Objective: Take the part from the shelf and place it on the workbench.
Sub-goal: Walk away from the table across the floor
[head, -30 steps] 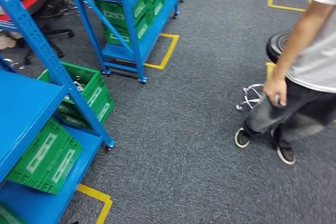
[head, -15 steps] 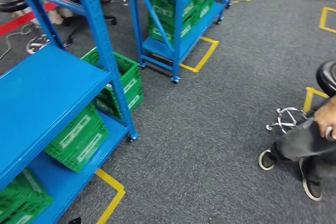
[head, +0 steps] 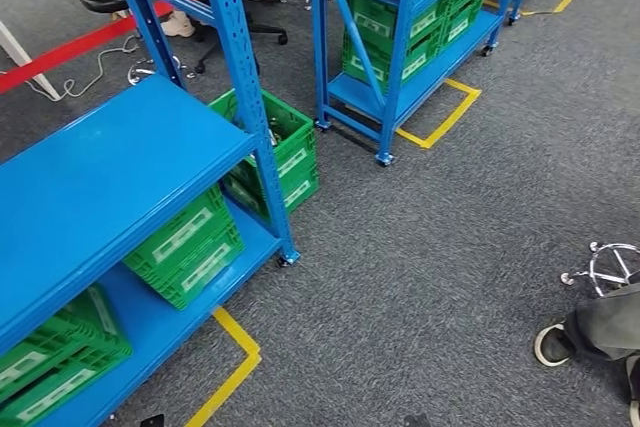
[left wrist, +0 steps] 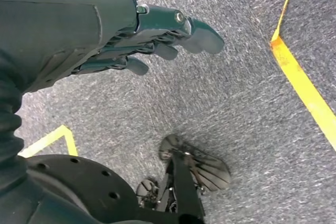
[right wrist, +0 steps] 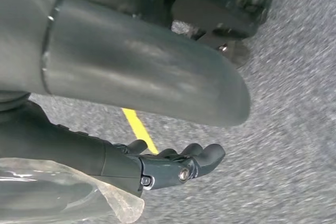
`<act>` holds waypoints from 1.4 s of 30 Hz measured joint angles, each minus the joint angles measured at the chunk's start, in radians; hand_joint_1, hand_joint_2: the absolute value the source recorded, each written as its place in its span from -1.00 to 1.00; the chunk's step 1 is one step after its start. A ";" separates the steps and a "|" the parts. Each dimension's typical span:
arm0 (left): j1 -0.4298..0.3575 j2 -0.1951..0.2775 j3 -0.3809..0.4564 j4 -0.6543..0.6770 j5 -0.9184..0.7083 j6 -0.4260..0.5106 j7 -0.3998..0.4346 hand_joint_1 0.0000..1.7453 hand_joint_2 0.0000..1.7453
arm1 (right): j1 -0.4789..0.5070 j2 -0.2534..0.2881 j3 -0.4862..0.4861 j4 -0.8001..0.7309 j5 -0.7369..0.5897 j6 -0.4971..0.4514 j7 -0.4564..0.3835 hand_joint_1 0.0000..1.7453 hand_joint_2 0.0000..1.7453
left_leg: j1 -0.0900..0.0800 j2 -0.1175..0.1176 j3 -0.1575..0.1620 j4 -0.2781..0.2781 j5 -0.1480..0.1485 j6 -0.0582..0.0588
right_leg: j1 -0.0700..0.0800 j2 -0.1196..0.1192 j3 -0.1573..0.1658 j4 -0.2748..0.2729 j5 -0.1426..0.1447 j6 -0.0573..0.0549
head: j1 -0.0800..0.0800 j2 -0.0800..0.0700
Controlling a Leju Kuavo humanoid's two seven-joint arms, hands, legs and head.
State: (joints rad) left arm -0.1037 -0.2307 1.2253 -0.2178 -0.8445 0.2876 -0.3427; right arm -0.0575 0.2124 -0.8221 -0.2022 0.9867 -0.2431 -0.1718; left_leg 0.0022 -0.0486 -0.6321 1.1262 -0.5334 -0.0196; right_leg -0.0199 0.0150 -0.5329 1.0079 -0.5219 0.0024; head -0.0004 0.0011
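Hands hang over grey carpet: left hand [left wrist: 158,40] and right hand [right wrist: 174,163] both released, fingers loose; green crates [head: 189,247] on the blue shelf's [head: 113,172] lower level.

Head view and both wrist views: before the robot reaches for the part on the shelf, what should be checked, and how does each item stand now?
1. Left hand free of load: ok, fingers apart over carpet.
2. Right hand free: ok, holds nothing.
3. Part located: cannot tell; the near blue shelf shows a bare top board.
4. Green crates seated on the lower level: ok.
5. Person's shoe out of the path: ok, off to the right.
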 joint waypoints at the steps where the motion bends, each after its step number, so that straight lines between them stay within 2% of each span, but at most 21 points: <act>1: -0.001 0.000 -0.002 0.000 -0.001 0.001 0.000 -1.00 1.00 | 0.002 0.001 -0.003 0.000 -0.003 -0.003 -0.004 -1.00 -1.00 | 0.002 0.018 -0.030 0.066 -0.031 -0.004 | 0.001 -0.017 0.002 0.000 -0.003 -0.004 | -0.003 0.000; 3: -0.001 0.000 -0.003 0.000 0.001 0.003 0.000 -1.00 1.00 | 0.005 0.001 -0.009 0.000 -0.006 -0.010 -0.008 -1.00 -1.00 | 0.005 0.031 -0.074 0.164 -0.062 -0.008 | 0.003 -0.050 0.008 0.000 -0.008 -0.007 | -0.004 0.000; 4: 0.001 0.000 -0.003 0.000 0.003 0.003 0.000 -1.00 1.00 | 0.006 0.001 -0.011 0.000 -0.005 -0.012 -0.008 -1.00 -1.00 | 0.005 0.033 -0.074 0.165 -0.050 -0.008 | 0.004 -0.064 0.010 0.000 -0.011 -0.007 | -0.004 0.000; 6: 0.004 0.000 -0.003 0.000 0.006 0.002 -0.002 -1.00 1.00 | 0.005 0.002 -0.012 0.000 0.002 -0.013 -0.008 -1.00 -1.00 | 0.004 0.051 -0.023 0.063 0.016 -0.001 | 0.006 -0.088 0.019 0.000 -0.017 -0.005 | -0.004 0.000; 8: 0.000 -0.001 -0.003 0.000 0.007 -0.002 -0.008 -1.00 1.00 | 0.005 0.004 -0.012 0.000 0.009 -0.013 -0.006 -1.00 -1.00 | -0.007 0.104 0.035 -0.053 0.057 0.012 | 0.011 -0.110 0.026 0.000 -0.025 0.003 | -0.005 0.000; 10: -0.004 -0.003 -0.003 0.000 0.008 -0.007 -0.015 -1.00 1.00 | 0.004 0.004 -0.012 0.001 0.016 -0.013 -0.003 -1.00 -1.00 | -0.018 0.131 0.051 -0.093 0.055 0.023 | 0.017 -0.133 0.031 -0.001 -0.032 0.013 | -0.004 0.000; 12: -0.003 -0.006 -0.003 0.000 0.005 -0.007 -0.022 -1.00 1.00 | 0.001 0.004 -0.012 0.001 0.021 -0.013 -0.003 -1.00 -1.00 | -0.015 0.110 0.051 -0.102 0.057 0.031 | 0.018 -0.149 0.038 -0.005 -0.037 0.023 | -0.004 0.000; 14: -0.001 -0.009 -0.004 0.000 0.000 0.004 -0.025 -1.00 1.00 | -0.002 0.004 -0.012 0.000 0.026 -0.014 -0.012 -1.00 -1.00 | -0.008 0.086 0.054 -0.111 0.062 0.041 | 0.015 -0.105 0.024 0.034 -0.068 0.033 | 0.000 0.000; 16: -0.004 -0.013 -0.005 0.000 0.006 0.018 -0.027 -1.00 1.00 | 0.000 0.004 -0.011 0.000 0.035 -0.017 -0.024 -1.00 -1.00 | -0.005 0.060 0.054 -0.113 0.064 0.048 | 0.011 -0.041 -0.031 0.151 -0.127 0.040 | 0.006 0.000; 19: -0.005 -0.016 0.000 0.000 0.037 0.022 -0.031 -1.00 1.00 | 0.006 0.002 -0.010 0.000 0.051 -0.021 -0.034 -1.00 -1.00 | -0.005 0.020 0.054 -0.112 0.064 0.051 | 0.010 -0.020 -0.112 0.287 -0.159 0.042 | 0.007 0.000; 21: -0.004 -0.016 0.006 0.000 0.055 0.018 -0.037 -1.00 1.00 | 0.004 0.002 -0.007 0.000 0.064 -0.028 -0.043 -1.00 -1.00 | -0.004 -0.008 0.055 -0.110 0.064 0.049 | 0.008 -0.014 -0.097 0.220 -0.095 0.041 | 0.007 0.000; 23: -0.004 -0.017 0.011 0.000 0.065 0.014 -0.042 -1.00 1.00 | 0.001 0.002 0.002 0.000 0.087 -0.038 -0.058 -1.00 -1.00 | -0.002 -0.034 0.055 -0.106 0.061 0.043 | 0.002 0.030 -0.047 0.092 -0.026 0.041 | 0.007 0.000; 25: -0.004 -0.020 0.014 0.000 0.059 0.017 -0.042 -1.00 1.00 | 0.001 0.002 0.017 0.001 0.115 -0.051 -0.073 -1.00 -1.00 | -0.001 -0.056 0.047 -0.099 0.061 0.032 | -0.004 0.082 -0.015 0.024 -0.010 0.038 | 0.006 0.000; 27: 0.000 -0.022 0.015 0.000 0.044 0.024 -0.026 -1.00 1.00 | 0.002 0.002 0.031 0.001 0.133 -0.056 -0.074 -1.00 -1.00 | 0.002 -0.081 0.038 -0.097 0.066 0.018 | -0.003 0.081 -0.007 0.016 -0.011 0.029 | 0.006 0.000; 29: 0.005 -0.024 0.013 0.000 0.011 0.034 0.049 -1.00 1.00 | 0.001 0.003 0.037 0.001 0.132 -0.022 -0.028 -1.00 -1.00 | 0.002 -0.062 0.030 -0.083 0.059 0.007 | -0.003 0.054 -0.002 0.014 -0.008 0.016 | 0.003 0.000; 31: 0.007 -0.024 0.001 0.001 -0.032 0.039 0.150 -1.00 1.00 | 0.003 0.004 0.036 0.001 0.116 0.026 0.057 -1.00 -1.00 | 0.000 -0.002 -0.004 -0.007 0.014 -0.001 | -0.002 0.025 0.002 0.011 -0.008 0.004 | -0.004 0.000; 33: 0.009 -0.024 -0.014 0.001 -0.057 0.025 0.185 -1.00 1.00 | 0.007 0.004 0.027 0.001 0.085 0.057 0.146 -1.00 0.00 | 0.002 0.029 -0.061 0.118 -0.043 -0.007 | 0.001 -0.003 0.003 0.011 -0.011 -0.003 | -0.008 0.000; 35: 0.014 -0.022 -0.025 0.001 -0.064 0.004 0.170 -1.00 1.00 | 0.008 0.004 0.010 0.001 0.056 0.076 0.198 -1.00 1.00 | 0.004 0.034 -0.084 0.175 -0.051 -0.009 | 0.003 -0.022 0.003 0.011 -0.013 -0.005 | -0.008 0.000; 36: 0.015 -0.021 -0.029 0.001 -0.065 -0.004 0.162 -1.00 1.00 | 0.007 0.004 0.001 0.001 0.048 0.079 0.208 -1.00 1.00 | 0.004 0.034 -0.070 0.152 -0.030 -0.007 | 0.004 -0.027 0.004 0.011 -0.014 -0.005 | -0.008 0.000; 39: 0.016 -0.015 -0.034 0.001 -0.066 -0.018 0.154 -1.00 1.00 | 0.004 0.006 -0.014 0.001 0.040 0.075 0.216 -1.00 1.00 | -0.001 0.036 0.026 -0.033 0.050 0.011 | 0.007 -0.031 0.008 0.012 -0.017 -0.003 | -0.008 0.000; 42: 0.016 -0.013 -0.040 0.001 -0.067 -0.020 0.153 -1.00 1.00 | 0.003 0.008 -0.024 0.001 0.039 0.072 0.219 -1.00 1.00 | -0.006 0.038 0.058 -0.103 0.056 0.013 | 0.012 -0.032 0.005 0.014 -0.021 0.003 | -0.007 0.000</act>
State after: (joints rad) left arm -0.0873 -0.2437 1.1856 -0.2171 -0.9114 0.2679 -0.1899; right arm -0.0546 0.2201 -0.8463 -0.2014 1.0262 -0.1713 0.0474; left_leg -0.0034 -0.0105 -0.5746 1.0234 -0.4776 -0.0068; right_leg -0.0082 -0.0168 -0.5283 1.0217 -0.5431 0.0050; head -0.0071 0.0011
